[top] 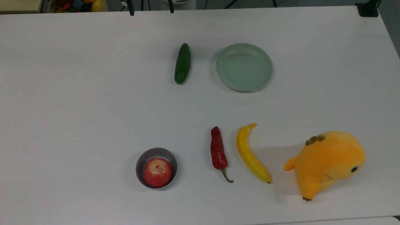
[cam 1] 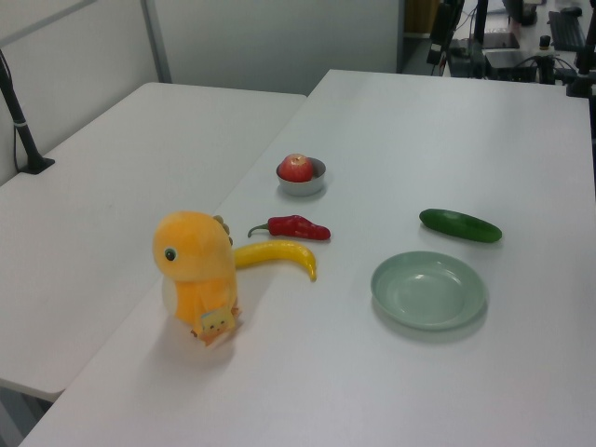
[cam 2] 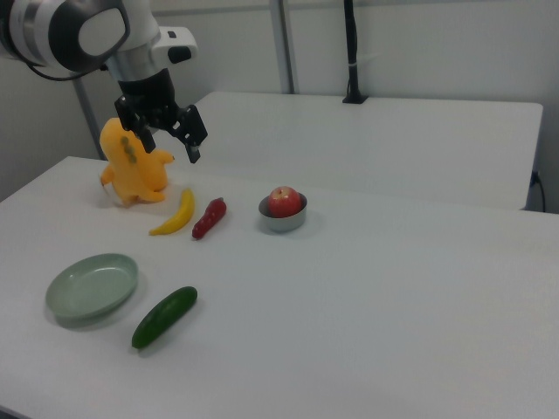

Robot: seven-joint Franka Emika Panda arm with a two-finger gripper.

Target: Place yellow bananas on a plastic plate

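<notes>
Pincer [cam 2: 164, 140] spread wide, holding nothing, up in the air above banana [cam 2: 175, 215]. Banana on table [cam 2: 367, 297], mint plate [cam 2: 92, 286] bare.

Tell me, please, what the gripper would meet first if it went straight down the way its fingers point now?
Probably the banana. In the right view the open gripper hangs with its fingers pointing down, above the banana and beside the plush toy. Depth is unclear, so it might meet bare table instead.

The arm enters at the right view's upper left; its tool [cam 2: 163, 137] hangs downward, fingers spread apart.
</notes>
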